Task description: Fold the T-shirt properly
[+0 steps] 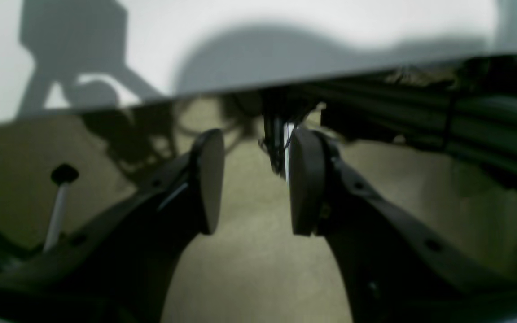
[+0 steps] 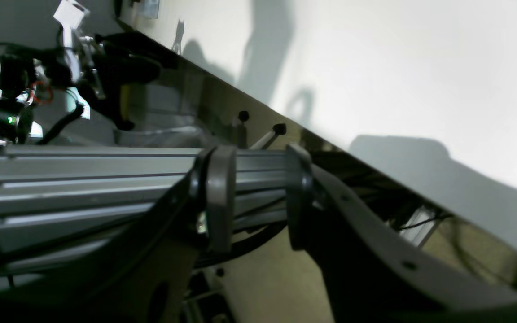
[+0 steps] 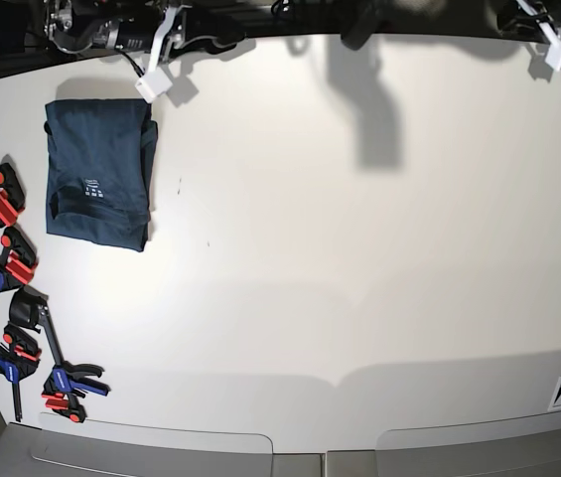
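The T-shirt point(image 3: 99, 174) lies folded into a dark navy rectangle at the far left of the white table point(image 3: 359, 258), with its small white label point(image 3: 91, 187) facing up. My right arm point(image 3: 151, 45) is drawn back at the table's far edge, just beyond the T-shirt. My right gripper point(image 2: 254, 197) is open and empty, out past the table edge. My left arm point(image 3: 553, 35) is at the far right corner. My left gripper point(image 1: 251, 179) is open and empty, also beyond the table edge. The T-shirt does not show in either wrist view.
Several blue and red clamps point(image 3: 7, 263) lie along the table's left edge, more near the front left point(image 3: 62, 383). An aluminium rail point(image 2: 83, 179) runs behind the table under my right gripper. Cables and dark frame parts point(image 1: 442, 107) sit beyond the far edge.
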Tool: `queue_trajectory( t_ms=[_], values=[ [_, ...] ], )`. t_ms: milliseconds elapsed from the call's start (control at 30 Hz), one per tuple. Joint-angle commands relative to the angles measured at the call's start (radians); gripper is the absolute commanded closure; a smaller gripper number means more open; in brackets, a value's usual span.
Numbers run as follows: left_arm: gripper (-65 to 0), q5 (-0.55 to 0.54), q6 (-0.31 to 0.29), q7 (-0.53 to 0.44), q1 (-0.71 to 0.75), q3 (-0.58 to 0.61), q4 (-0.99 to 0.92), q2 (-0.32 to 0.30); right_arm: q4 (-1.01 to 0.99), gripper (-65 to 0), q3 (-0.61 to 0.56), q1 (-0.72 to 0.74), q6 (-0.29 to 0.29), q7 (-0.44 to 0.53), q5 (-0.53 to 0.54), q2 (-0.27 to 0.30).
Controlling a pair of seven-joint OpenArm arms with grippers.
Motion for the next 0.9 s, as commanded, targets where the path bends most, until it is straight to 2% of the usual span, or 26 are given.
queue_trajectory(
  t_ms=[0, 367, 633, 733, 867],
  values=[
    [-22.2, -0.013, -0.005, -0.002, 0.027, -0.008, 0.011, -0.016, -0.008, -17.4, 0.004, -0.003, 0.006, 0.011, 0.022, 0.009],
    [-22.2, -0.037, -0.010, -0.004, 0.133, -0.008, -0.031, -0.019, -0.253, -17.4, 0.004, -0.003, 0.006, 0.011, 0.023, 0.009],
    [-22.1, -0.119, -0.097, -0.002, 0.134, -0.006, -0.224, -0.019, -0.346, -17.4, -0.004, -0.003, 0.006, 0.011, 0.023, 0.010],
    [-22.1, -0.135, -0.112, -0.001, 0.134, -0.005, -0.292, -0.019, -0.365, -17.4, -0.054, -0.003, 0.006, 0.011, 0.022, 0.021],
    [-22.1, -0.134, -0.112, 0.000, 0.134, -0.005, -0.355, -0.019, -0.371, -17.4, -0.181, -0.003, 0.006, 0.011, -0.002, 0.050]
  ],
)
